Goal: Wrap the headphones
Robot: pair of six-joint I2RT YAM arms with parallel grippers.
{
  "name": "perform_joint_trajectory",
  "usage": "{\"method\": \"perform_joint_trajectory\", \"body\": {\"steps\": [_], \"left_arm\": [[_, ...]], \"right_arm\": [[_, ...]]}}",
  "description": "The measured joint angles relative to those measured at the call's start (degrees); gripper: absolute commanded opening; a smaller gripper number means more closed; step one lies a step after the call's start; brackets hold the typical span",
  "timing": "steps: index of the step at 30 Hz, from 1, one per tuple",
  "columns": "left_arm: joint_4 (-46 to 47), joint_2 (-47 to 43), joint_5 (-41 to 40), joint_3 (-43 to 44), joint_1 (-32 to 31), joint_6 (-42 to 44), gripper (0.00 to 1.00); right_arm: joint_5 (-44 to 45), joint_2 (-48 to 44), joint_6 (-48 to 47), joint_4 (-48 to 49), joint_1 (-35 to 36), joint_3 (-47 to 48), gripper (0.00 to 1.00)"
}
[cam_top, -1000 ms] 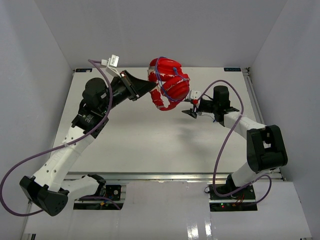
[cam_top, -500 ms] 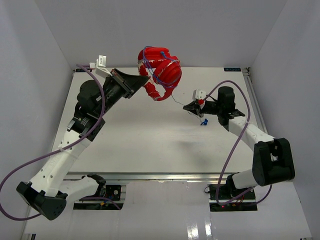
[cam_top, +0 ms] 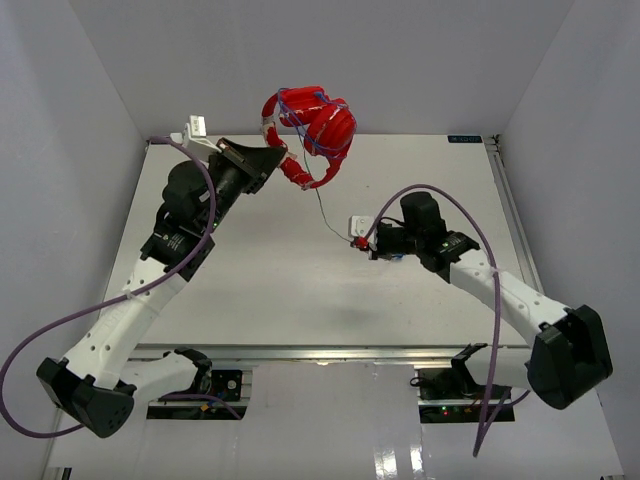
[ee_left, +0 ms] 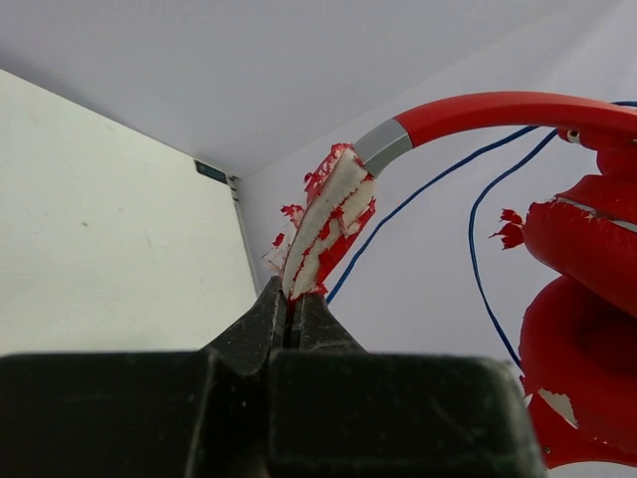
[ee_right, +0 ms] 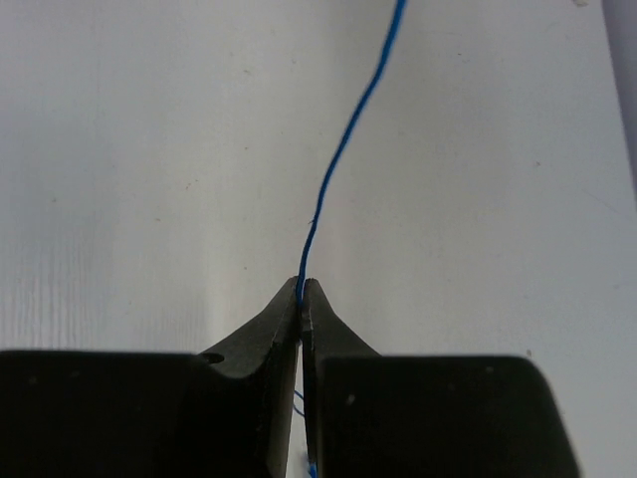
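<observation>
Left pincer [ee_left: 292,299], jaws shut on the frayed headband, holds the headphones [cam_top: 315,125] just beyond its tips, high above the desk [cam_top: 280,290]. Right pincer [ee_right: 301,289] pinches the thin blue cable [ee_right: 338,169] running up from its tips. Wrapping looks well along; next, carry this loose end round the cups. The plug is out of sight

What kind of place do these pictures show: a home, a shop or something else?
Most likely a robot test cell in a laboratory: a white table enclosed by plain grey walls, with the left arm and right arm bolted at its near edge, handling the headphones.
</observation>
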Motion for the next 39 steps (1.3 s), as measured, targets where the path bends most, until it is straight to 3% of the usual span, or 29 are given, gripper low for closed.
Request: {"method": "perform_joint_trajectory", "body": {"steps": [6, 15, 29, 39], "left_arm": [[-0.1, 1.5, -7.3, -2.3, 2.4, 5.5, 0.0], [-1.6, 4.5, -8.5, -7.6, 8.5, 10.7, 0.0], [-2.0, 11.3, -5.6, -8.7, 9.2, 20.3, 0.0], [-4.1, 18.8, 4.0, -8.5, 9.3, 27.5, 0.0]], "right_arm": [[16.6, -10.0, -4.9, -5.3, 5.8, 3.1, 0.08], [30.4, -12.3, -9.6, -10.1, 6.4, 13.0, 0.08], [32.8, -9.3, -11.0, -14.8, 8.6, 24.4, 0.08], [34.4, -4.2, -13.7, -15.5, 13.4, 25.4, 0.08]]}}
